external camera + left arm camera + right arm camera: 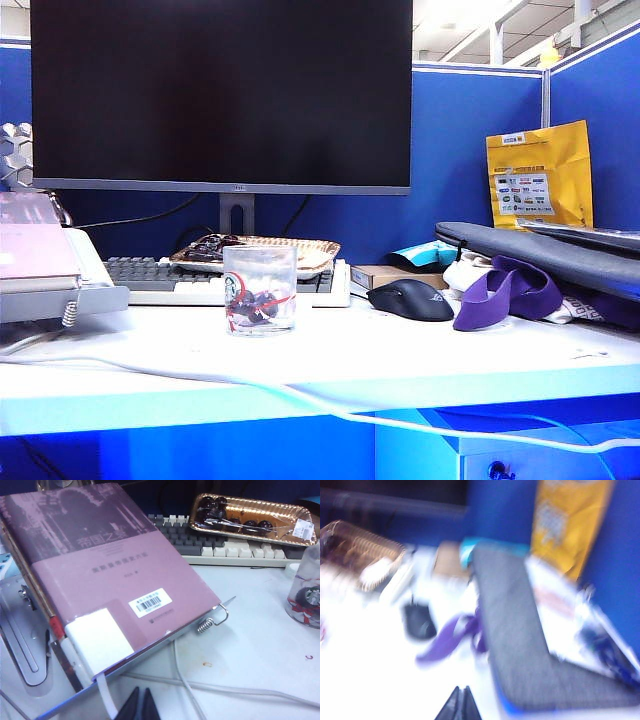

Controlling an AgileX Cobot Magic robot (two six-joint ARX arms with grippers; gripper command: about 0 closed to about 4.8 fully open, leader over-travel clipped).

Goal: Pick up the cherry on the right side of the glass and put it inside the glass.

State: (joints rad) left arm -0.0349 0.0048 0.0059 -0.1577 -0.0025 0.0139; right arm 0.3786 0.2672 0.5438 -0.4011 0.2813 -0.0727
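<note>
the left gripper sits low over the near desk edge beside a pink-covered book on a metal stand, its two dark fingers pressed together with nothing between them. from there the glass is well off to the far side, near the keyboard and the clear tray of cherries resting on it.

in the exterior view the glass stands on the white desk in front of the monitor, with dark round shapes inside it behind the red markings; one of these looks like the cherry, though the print makes that hard to confirm. no loose cherry shows on the bare desk between the glass and the black computer mouse to its right.

neither arm appears in the exterior view. the right gripper is blurred in its own camera, fingers closed and empty, high over the mouse, a purple cloth and a grey laptop sleeve, well apart from the glass.

judged from this, the placing step looks done and the right arm is in its retreat; what remains is likely only to settle clear of the desk.
</note>
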